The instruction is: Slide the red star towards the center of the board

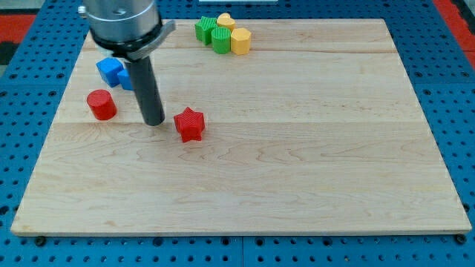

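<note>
The red star (189, 124) lies on the wooden board (297, 170), left of the board's middle and a little toward the view's bottom. It sits flat, with clear wood around it on the view's right and bottom.

My tip (154, 122) rests on the board just beside the star, on its left in the view. A narrow strip of wood seems to show between them, though from this angle I cannot be sure whether we touch. I have no fingers to open or close: I end in 1 straight dark rod, and it holds nothing.

Further to the view's left, near my rod, stands a red cylinder (101, 104), apart from both the star and my tip. Above it, toward the view's top, is a blue block (110, 71) whose shape I read as roughly cubic; a second blue block (125, 78) peeks out beside it, partly hidden behind my rod, its shape unclear.

At the board's top edge, well apart from the star, 4 blocks crowd together: a green star-like block (205, 29), a green cylinder (221, 40), a yellow block (225, 21) behind them, and a yellow one with flat sides (240, 41) at the cluster's right.
</note>
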Available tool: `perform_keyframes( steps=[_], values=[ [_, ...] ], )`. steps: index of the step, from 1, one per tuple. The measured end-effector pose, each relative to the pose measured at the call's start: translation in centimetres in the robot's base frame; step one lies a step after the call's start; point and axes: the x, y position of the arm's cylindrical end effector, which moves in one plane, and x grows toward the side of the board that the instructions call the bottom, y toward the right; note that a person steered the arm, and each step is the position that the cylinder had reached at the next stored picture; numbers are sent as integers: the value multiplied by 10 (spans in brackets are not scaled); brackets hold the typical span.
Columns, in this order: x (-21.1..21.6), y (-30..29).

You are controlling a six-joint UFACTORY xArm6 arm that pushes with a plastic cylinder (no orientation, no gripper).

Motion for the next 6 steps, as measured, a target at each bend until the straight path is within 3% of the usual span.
perform_keyframes(
  steps=[1,2,4,6],
  values=[
    [15,-3],
    [19,63],
    [-1,136],
    [13,156]
  ],
)
